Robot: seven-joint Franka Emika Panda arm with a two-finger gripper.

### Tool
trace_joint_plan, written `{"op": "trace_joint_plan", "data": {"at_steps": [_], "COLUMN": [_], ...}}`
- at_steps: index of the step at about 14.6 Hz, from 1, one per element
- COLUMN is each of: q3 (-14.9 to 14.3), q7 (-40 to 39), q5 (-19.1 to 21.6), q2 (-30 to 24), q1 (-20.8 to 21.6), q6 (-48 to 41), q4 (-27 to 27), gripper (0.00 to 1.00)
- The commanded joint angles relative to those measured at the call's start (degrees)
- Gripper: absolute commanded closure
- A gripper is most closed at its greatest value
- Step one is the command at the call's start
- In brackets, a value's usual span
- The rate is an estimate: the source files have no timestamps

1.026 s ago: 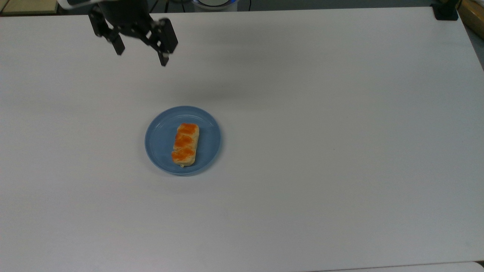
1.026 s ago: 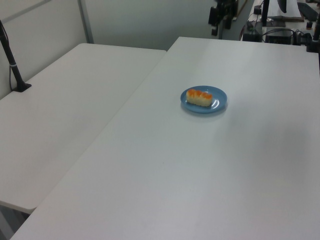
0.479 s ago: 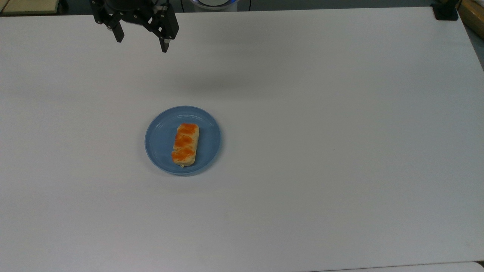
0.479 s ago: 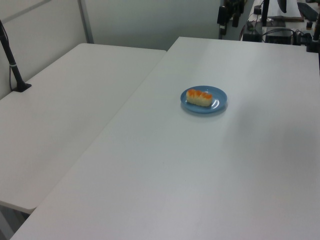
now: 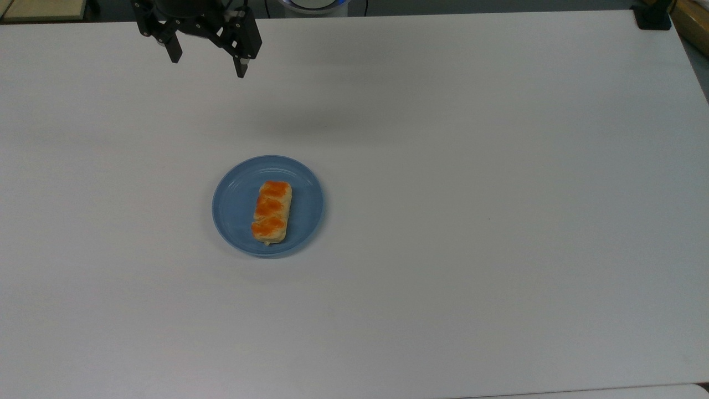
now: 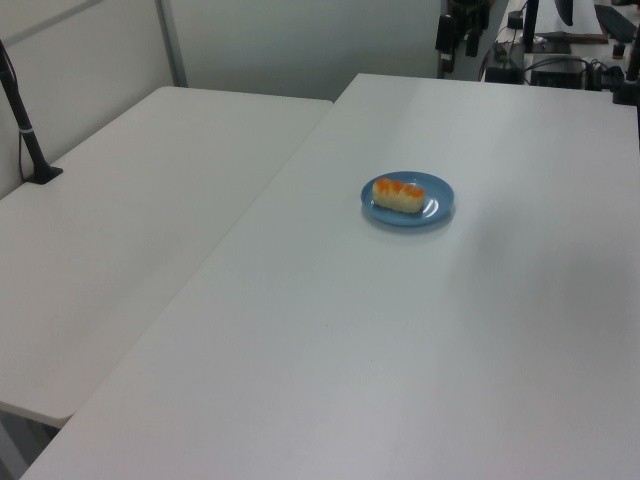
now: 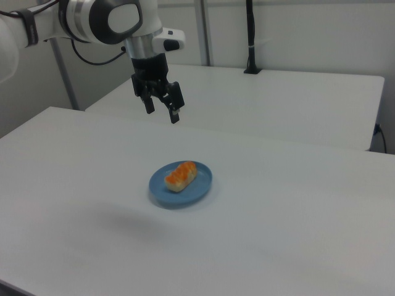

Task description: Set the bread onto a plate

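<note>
On the white table (image 5: 498, 221), near its middle, you have the bread (image 5: 271, 212) lying flat inside the plate (image 5: 238, 205), with bare tabletop all around and nothing blocking it. Farther back, your gripper (image 5: 207, 65) hangs in the air over the table's far edge, well apart from the plate, fingers (image 7: 174, 115) spread and holding nothing.

white table (image 5: 498, 221) bare on every side of the plate (image 5: 232, 210), bread (image 5: 271, 211) lying inside the plate's rim, open gripper (image 7: 162, 113) high above and well apart, black post (image 6: 25, 130) far off on the neighbouring table
</note>
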Motion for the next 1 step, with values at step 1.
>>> {"op": "trace_joint_plan", "data": {"at_steps": [1], "q3": [0.67], "q7": [-1.02], "q5": [-0.91], "q2": [-1.56], "q1": [-0.44], "q6": [0.98], "q4": [-2.41], "gripper": [0.0]}}
